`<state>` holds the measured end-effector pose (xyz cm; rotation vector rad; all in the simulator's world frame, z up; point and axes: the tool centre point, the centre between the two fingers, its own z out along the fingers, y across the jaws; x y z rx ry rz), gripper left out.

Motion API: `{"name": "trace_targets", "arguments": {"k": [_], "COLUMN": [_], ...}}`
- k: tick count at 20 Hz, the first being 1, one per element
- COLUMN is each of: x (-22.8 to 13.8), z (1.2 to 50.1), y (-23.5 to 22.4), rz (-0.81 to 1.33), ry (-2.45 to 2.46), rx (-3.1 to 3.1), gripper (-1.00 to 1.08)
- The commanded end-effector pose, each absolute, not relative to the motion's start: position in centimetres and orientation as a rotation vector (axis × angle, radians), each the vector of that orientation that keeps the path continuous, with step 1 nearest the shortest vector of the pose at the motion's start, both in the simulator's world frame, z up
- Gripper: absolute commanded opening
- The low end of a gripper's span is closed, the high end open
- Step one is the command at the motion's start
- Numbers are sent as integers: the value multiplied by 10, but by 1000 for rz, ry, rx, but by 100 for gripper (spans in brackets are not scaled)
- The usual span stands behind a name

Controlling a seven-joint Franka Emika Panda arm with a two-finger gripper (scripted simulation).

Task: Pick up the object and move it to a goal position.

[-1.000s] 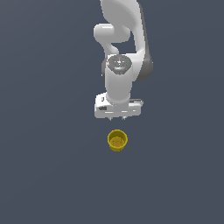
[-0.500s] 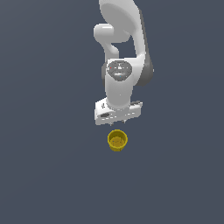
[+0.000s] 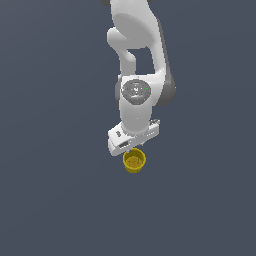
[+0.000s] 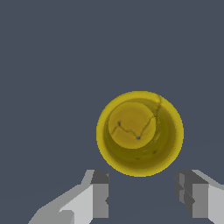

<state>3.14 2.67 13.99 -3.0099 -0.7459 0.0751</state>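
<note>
1 yellow cup (image 3: 134, 161) stands upright on the dark counter (image 3: 50, 190), mouth up, just below the 1 white arm's hand (image 3: 133, 148) in the exterior view. In the wrist view the cup (image 4: 139, 132) lies just ahead of the 2 fingers (image 4: 99, 192), which are spread wide, holding nothing and not touching the cup.

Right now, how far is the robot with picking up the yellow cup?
Done: the gripper is brought close above the yellow cup. In hand: the approach; the wrist view shows the fingers spread less wide than the cup, which stands upright and is not yet between them. Left: closing on it, lifting, and carrying it to the goal, which no picture shows.
</note>
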Motion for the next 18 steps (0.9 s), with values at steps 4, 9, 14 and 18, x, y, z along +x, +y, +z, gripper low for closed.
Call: {"name": "trace_targets", "arguments": {"k": [4, 9, 14, 18], "x": [46, 58, 70, 79], "z": [132, 125, 118, 113], "y": [26, 25, 23, 21], "rz": [68, 59, 47, 35], "ry": [-961, -1146, -1323, -1455], "rx": [-2938, -2861, -2772, -2696], "gripper": [28, 28, 28, 28]}}
